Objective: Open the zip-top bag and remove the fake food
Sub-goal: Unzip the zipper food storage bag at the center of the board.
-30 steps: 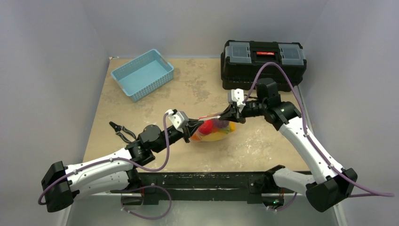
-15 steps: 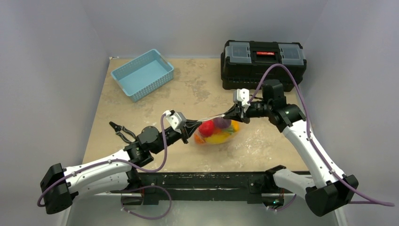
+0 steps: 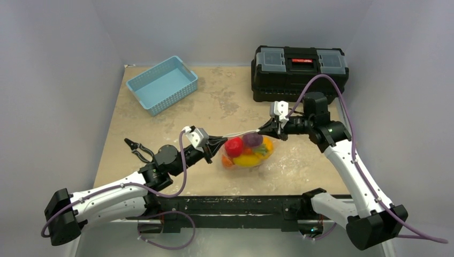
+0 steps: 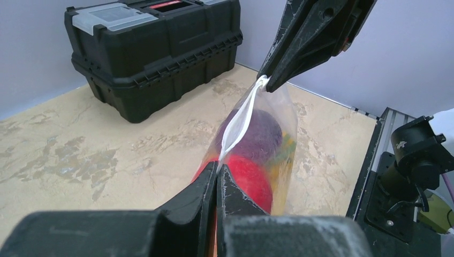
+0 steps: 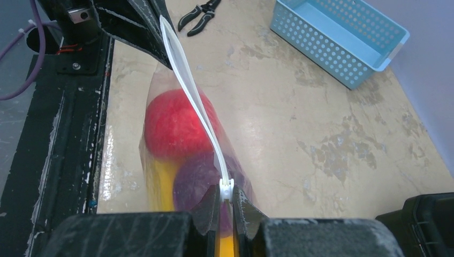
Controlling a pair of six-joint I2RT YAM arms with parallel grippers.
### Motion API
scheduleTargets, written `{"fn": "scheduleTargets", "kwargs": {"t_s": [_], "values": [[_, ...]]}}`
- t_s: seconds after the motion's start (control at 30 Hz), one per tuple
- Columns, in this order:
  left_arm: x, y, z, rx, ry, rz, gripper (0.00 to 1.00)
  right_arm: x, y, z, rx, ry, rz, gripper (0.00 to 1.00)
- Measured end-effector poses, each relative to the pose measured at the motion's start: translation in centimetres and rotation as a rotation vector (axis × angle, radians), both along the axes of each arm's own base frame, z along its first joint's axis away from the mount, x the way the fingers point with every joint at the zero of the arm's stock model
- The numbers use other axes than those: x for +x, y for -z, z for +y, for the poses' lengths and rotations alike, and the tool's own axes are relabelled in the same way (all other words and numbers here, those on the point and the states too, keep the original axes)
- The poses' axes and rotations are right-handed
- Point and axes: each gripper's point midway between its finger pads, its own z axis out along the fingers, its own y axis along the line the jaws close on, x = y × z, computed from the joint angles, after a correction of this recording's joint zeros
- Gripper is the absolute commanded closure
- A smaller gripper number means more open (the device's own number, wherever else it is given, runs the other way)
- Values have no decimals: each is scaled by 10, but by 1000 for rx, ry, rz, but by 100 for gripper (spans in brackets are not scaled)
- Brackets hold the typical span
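Top view: high, behind arm bases, facing far wall, whole table (image 3: 160, 128) in frame.
Left wrist view: close, low, facing far right toward toolbox (image 4: 155, 53).
Right wrist view: close, facing left toward basket (image 5: 321, 51).
All share bag (image 3: 246, 151).

Soft, even overhead light, weak shadows; wrist views sharp farther off, their own fingers (image 4: 187, 206) blurred close up

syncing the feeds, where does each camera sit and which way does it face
Top external: above, behind the robot, looking down on the table; left arm and right arm show.
Left wrist: on the left arm, facing the toolbox; shut left gripper shows.
Right wrist: on the right arm, facing the basket; shut right gripper shows.
Both wrist views share the zip-top bag.
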Motion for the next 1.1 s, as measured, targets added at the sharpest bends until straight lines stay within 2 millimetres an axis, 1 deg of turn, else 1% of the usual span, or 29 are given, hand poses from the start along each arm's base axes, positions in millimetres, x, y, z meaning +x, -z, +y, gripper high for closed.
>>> {"fn": "scheduleTargets", "kwargs": {"t_s": [0.2, 0.43, 0.6, 0.83, 1.1], "values": [[0, 4, 4, 3, -11, 3, 100, 1, 6, -7, -4, 25, 10, 100], [1, 5, 6, 5, -19, 6, 100, 5, 4, -13, 0, 51, -2, 100], [1, 4, 7, 4, -20, 5, 100, 6, 7, -15, 0, 61, 1, 100], [1, 11, 9, 13, -26, 17, 100, 9, 10, -20, 1, 81, 3, 100], [3, 9, 13, 7, -42, 16, 100, 11, 12, -24, 1, 99, -2, 100]]}}
